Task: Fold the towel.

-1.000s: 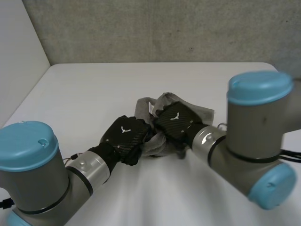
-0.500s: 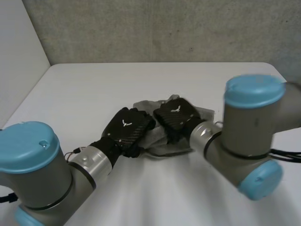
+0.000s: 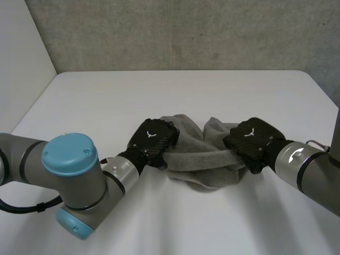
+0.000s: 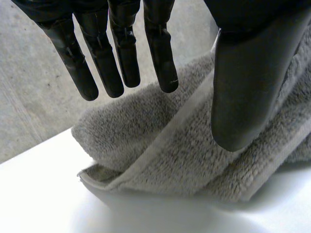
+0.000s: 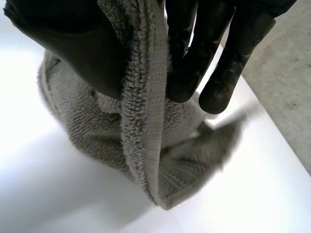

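— Towel (image 3: pixel 199 156) position?
— Grey and bunched, on the white table (image 3: pixel 106 95). It sits about midway between the table's left and right edges, nearer the near edge than the far one, drawn out sideways between the two hands.
— Left hand (image 3: pixel 153 139)?
— Head view: back of the hand up, on the towel's left end. The grip reads from the left wrist view. The fingers (image 4: pixel 119 58) are straight and slightly spread, tips clear of the cloth. The thumb (image 4: pixel 248 87) lies across the towel's upper edge, and the cloth runs up behind it into the hand. Logged as a thumb pinch.
— Right hand (image 3: pixel 252 139)?
— Head view: knuckles up, on the towel's right end. In the right wrist view the fingers (image 5: pixel 194 63) are curled and pressed together, pinching the woven hem (image 5: pixel 154 111) against the thumb (image 5: pixel 82 53). The towel hangs from that pinch. Its lower corner is down by the table, contact unclear.
— Cloth shape?
— Head view: a flat band spans hand to hand, with loose folds heaped behind it and sagging below. Left wrist view adds the lowest fold lying on the table.
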`<control>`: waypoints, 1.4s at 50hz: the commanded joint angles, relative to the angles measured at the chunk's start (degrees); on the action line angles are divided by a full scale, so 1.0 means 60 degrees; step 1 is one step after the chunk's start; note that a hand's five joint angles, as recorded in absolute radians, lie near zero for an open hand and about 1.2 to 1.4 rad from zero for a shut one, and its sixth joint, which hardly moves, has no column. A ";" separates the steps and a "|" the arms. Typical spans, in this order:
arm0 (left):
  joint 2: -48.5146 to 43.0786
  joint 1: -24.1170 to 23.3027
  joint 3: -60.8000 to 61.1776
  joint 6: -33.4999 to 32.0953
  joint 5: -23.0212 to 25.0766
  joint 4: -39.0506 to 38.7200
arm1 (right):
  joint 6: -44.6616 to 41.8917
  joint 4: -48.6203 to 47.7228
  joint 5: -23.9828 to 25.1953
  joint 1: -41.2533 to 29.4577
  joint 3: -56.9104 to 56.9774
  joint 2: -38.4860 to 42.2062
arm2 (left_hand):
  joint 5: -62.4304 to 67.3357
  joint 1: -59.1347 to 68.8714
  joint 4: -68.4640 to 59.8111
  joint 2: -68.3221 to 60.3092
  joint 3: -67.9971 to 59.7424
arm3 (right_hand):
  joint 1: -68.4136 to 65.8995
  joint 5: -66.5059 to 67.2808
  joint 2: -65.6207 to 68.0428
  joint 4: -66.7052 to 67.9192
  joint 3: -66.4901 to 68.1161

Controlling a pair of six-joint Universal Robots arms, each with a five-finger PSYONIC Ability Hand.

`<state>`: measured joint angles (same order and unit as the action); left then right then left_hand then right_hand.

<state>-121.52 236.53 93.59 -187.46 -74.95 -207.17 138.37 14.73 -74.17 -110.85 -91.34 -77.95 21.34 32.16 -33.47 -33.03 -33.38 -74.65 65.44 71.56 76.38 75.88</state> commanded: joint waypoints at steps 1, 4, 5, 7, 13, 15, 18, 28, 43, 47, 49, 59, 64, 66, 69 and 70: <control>-0.0270 0.0012 0.0061 0.0028 -0.0003 0.0017 | 0.0141 -0.0505 -0.0162 0.0076 0.0078 0.0013 | -0.0100 -0.0238 0.0456 0.0382 0.0440 | -0.0891 0.0759 0.1407 0.0604 0.0686; -0.0270 0.0012 0.0090 0.0057 -0.0003 0.0017 | 0.0417 -0.0638 -0.0192 0.0076 0.0092 0.0013 | -0.0017 -0.0155 0.0373 0.0299 0.0357 | -0.0891 0.0759 0.1407 0.0604 0.0686; -0.0270 0.0012 0.0105 0.0072 -0.0004 0.0017 | 0.0419 -0.0638 -0.0192 0.0076 0.0092 0.0013 | 0.0040 -0.0098 0.0316 0.0242 0.0300 | -0.0891 0.0759 0.1407 0.0604 0.0686; -0.0284 0.0012 0.0120 0.0086 -0.0004 0.0017 | 0.0639 -0.0653 -0.0177 0.0076 0.0107 0.0028 | 0.0123 -0.0014 0.0233 0.0159 0.0217 | -0.0891 0.0759 0.1407 0.0604 0.0686; -0.0445 0.0012 0.0018 0.0101 -0.0004 -0.0012 | 0.1049 -0.0667 -0.0162 0.0105 0.0136 0.0116 | 0.0962 0.0824 -0.0606 -0.0680 -0.0622 | -0.0891 0.0759 0.1407 0.0604 0.0686; -0.0547 0.0012 -0.0041 0.0101 -0.0004 -0.0012 | 0.1064 -0.0667 -0.0162 0.0091 0.0136 0.0130 | 0.1548 0.1410 -0.1192 -0.1266 -0.1208 | -0.0891 0.0759 0.1407 0.0604 0.0686; -0.0781 -0.0002 -0.0245 0.0116 -0.0004 -0.0012 | 0.1108 -0.0667 -0.0162 0.0105 0.0151 0.0174 | 0.3646 0.3509 -0.3290 -0.3364 -0.3306 | -0.0891 0.0759 0.1407 0.0604 0.0686; -0.1003 -0.0002 -0.0671 0.0189 -0.0047 -0.0012 | 0.1152 -0.0638 -0.0206 0.0091 0.0311 0.0029 | 0.8110 0.7973 -0.7755 -0.7829 -0.7771 | -0.0891 0.0759 0.1407 0.0604 0.0686; 0.2997 0.1594 -0.1008 0.0174 -0.0077 0.0193 | 0.1093 0.1452 0.0333 0.0325 0.3543 -0.1920 | 0.8110 0.7973 -0.7755 -0.7829 -0.7771 | -0.0891 0.0759 0.1407 0.0604 0.0686; 0.4619 0.1872 -0.1578 0.0364 -0.0077 0.0514 | 0.1326 0.2494 0.0935 0.0282 0.5389 -0.1935 | 0.8110 0.7973 -0.7755 -0.7829 -0.7771 | -0.0891 0.0759 0.1407 0.0604 0.0686; 0.4842 0.1946 -0.1711 0.0541 -0.0062 0.0618 | 0.1530 0.2700 0.1081 0.0252 0.5874 -0.1920 | 0.8110 0.7973 -0.7755 -0.7829 -0.7771 | -0.0891 0.0759 0.1407 0.0604 0.0686; 0.4946 0.2092 -0.1551 0.1464 0.0011 0.0750 | 0.2118 0.2790 0.1214 0.0267 0.6743 -0.0822 | 0.8110 0.7973 -0.7755 -0.7829 -0.7771 | -0.0891 0.0759 0.1407 0.0604 0.0686; 0.3597 0.2473 -0.1418 0.1317 0.0026 0.0750 | 0.1870 0.2878 0.1141 0.0223 0.6816 0.0845 | 0.8110 0.7973 -0.7755 -0.7829 -0.7771 | -0.0705 0.0574 0.1222 0.0418 0.0501; 0.2636 0.2765 -0.1564 0.1200 0.0026 0.0735 | 0.1738 0.2863 0.1127 0.0208 0.6889 0.1273 | 0.8110 0.7973 -0.7755 -0.7829 -0.7771 | -0.0705 0.0573 0.1221 0.0418 0.0500; 0.1669 0.2985 -0.2103 0.1025 0.0026 0.0750 | 0.1445 0.2848 0.1039 0.0135 0.7329 0.2254 | 0.8110 0.7973 -0.7755 -0.7829 -0.7771 | -0.0536 0.0405 0.1053 0.0250 0.0332; 0.1664 0.2986 -0.2107 0.1024 0.0026 0.0750 | 0.1256 0.2805 0.0952 0.0091 0.7778 0.2806 | 0.8110 0.7973 -0.7755 -0.7829 -0.7771 | -0.0536 0.0405 0.1053 0.0250 0.0332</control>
<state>-102.26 252.09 84.32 -179.76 -74.78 -202.71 149.09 31.94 -67.41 -109.67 -49.47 -71.24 63.28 71.05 -77.84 -76.90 -76.62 -74.85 66.22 74.60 76.38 76.41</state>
